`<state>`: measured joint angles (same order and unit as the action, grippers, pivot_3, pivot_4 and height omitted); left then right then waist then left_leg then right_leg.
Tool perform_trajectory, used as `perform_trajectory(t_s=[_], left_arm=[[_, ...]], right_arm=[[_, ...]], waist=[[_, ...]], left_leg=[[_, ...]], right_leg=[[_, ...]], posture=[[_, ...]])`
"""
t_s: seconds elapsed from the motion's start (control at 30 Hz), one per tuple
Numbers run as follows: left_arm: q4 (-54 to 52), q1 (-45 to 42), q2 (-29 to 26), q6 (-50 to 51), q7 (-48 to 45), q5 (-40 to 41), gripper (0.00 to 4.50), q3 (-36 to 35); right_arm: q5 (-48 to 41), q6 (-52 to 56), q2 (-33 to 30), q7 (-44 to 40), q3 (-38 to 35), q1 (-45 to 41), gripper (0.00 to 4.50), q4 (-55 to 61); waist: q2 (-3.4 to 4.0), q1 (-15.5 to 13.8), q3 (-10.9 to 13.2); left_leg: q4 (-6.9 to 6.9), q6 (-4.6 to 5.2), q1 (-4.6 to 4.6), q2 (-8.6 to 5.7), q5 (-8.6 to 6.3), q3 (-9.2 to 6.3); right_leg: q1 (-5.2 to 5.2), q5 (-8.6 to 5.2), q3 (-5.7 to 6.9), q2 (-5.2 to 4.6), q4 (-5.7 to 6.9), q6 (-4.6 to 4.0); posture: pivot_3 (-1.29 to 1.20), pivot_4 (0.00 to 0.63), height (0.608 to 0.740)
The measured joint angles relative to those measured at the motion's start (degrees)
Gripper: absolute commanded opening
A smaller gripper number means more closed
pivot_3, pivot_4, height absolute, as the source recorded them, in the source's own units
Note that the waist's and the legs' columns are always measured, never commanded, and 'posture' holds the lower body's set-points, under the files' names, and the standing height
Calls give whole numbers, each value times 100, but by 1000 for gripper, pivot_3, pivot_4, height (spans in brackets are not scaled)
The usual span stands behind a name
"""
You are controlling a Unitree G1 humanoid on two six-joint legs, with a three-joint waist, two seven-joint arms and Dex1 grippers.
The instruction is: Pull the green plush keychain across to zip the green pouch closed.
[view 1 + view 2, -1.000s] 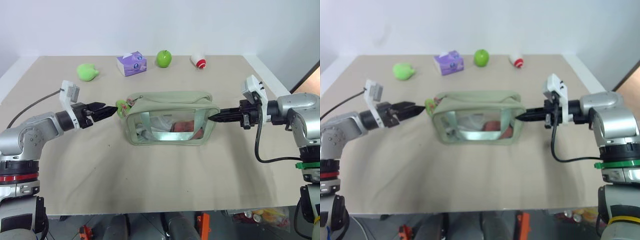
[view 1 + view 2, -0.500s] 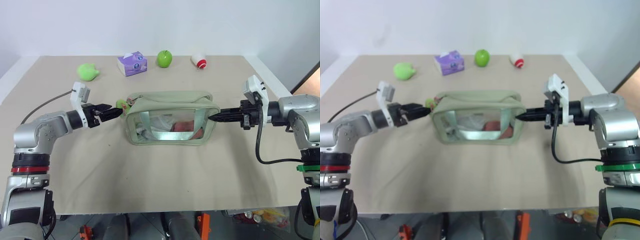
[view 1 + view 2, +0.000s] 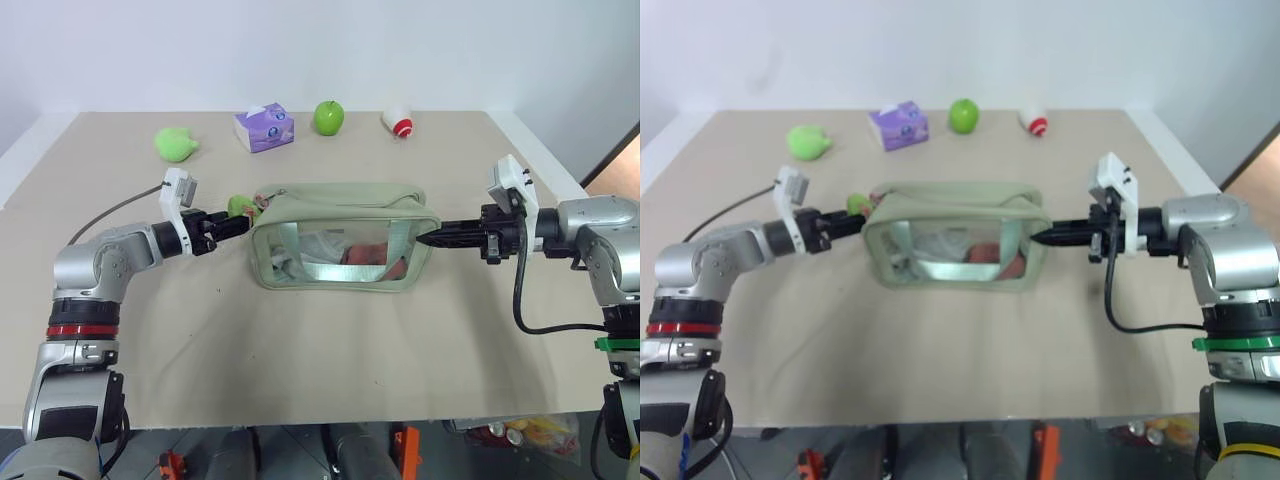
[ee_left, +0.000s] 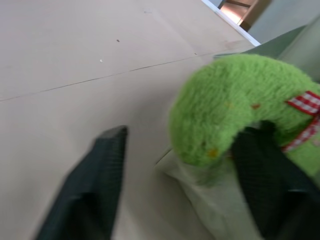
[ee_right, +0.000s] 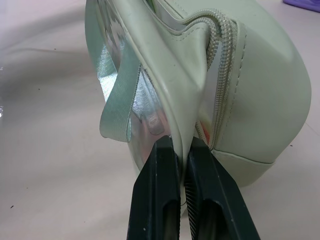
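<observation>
The pale green pouch (image 3: 340,205) sits mid-table with its clear window facing me. The lime-green plush keychain (image 3: 238,206) hangs at the pouch's left end, and a red checked ribbon (image 4: 305,102) crosses it. My left gripper (image 3: 243,223) is open at that end. The keychain (image 4: 230,100) lies between its fingers, resting against one finger (image 4: 265,185) with a gap to the other (image 4: 95,190). My right gripper (image 3: 422,240) is shut on the fabric edge at the right end of the pouch (image 5: 260,90), with the fingertips (image 5: 160,150) pinching the seam.
Along the table's far edge stand a loose round green plush (image 3: 175,143), a purple tissue box (image 3: 265,128), a shiny green apple (image 3: 328,117) and a small red-and-white object (image 3: 398,122). Bare tabletop (image 3: 320,350) lies in front of the pouch.
My left gripper has moved right up to the keychain, and its fingers have narrowed around it. The right gripper keeps its hold on the pouch's right end.
</observation>
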<state>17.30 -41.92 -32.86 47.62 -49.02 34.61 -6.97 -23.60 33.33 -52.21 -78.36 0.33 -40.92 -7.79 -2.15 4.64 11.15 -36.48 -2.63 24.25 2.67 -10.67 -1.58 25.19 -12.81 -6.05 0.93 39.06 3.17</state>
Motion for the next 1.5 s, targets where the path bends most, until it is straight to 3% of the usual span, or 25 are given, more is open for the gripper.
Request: perform_trajectory(t_s=[0.03,0.4,0.7,0.9,1.17,1.4,1.5], left_arm=[[0,-1,2,0,-3,-8,1389,0],[7,-285,-18,-167,105,-198,1389,-37],[234,-2132,302,-991,735,-844,1389,111],[56,-2211,719,-1193,391,-1125,1389,790],[-851,-2214,749,-1693,-711,-1464,1389,1792],[-1136,-2214,717,-2028,-1229,-1558,1389,1889],[-1119,-2214,668,-2017,-1319,-1556,2514,1885]], right_arm=[[-1,0,0,0,0,0,0,0],[0,-80,18,0,0,-3,0,-27],[27,-195,90,-12,1,-70,0,-148],[27,-199,97,-8,1,-69,0,-149],[20,-190,95,34,-14,-19,0,-126],[8,-140,89,116,-35,58,0,-72],[7,-138,89,129,-36,58,0,-55]], waist=[[0,0,0],[0,0,0],[0,-11,0],[0,-6,0],[1,-6,1],[4,-6,2],[4,-6,2]], left_leg=[[0,0,0,0,0,0],[0,0,0,0,0,0],[0,-3,1,-5,2,3],[2,-3,2,-5,2,3],[2,-3,2,-6,2,5],[1,1,0,-6,5,5],[1,1,0,-6,5,5]], right_leg=[[0,0,0,0,0,0],[0,0,0,0,0,0],[-2,1,-8,-2,-1,5],[1,1,-10,0,-1,5],[1,0,-14,0,-1,7],[0,2,-15,0,-1,10],[0,2,-15,0,-1,10]], posture=[[0,150,740],[0,150,740],[0,150,740],[0,150,740],[0,150,740],[0,150,740],[0,150,740]])
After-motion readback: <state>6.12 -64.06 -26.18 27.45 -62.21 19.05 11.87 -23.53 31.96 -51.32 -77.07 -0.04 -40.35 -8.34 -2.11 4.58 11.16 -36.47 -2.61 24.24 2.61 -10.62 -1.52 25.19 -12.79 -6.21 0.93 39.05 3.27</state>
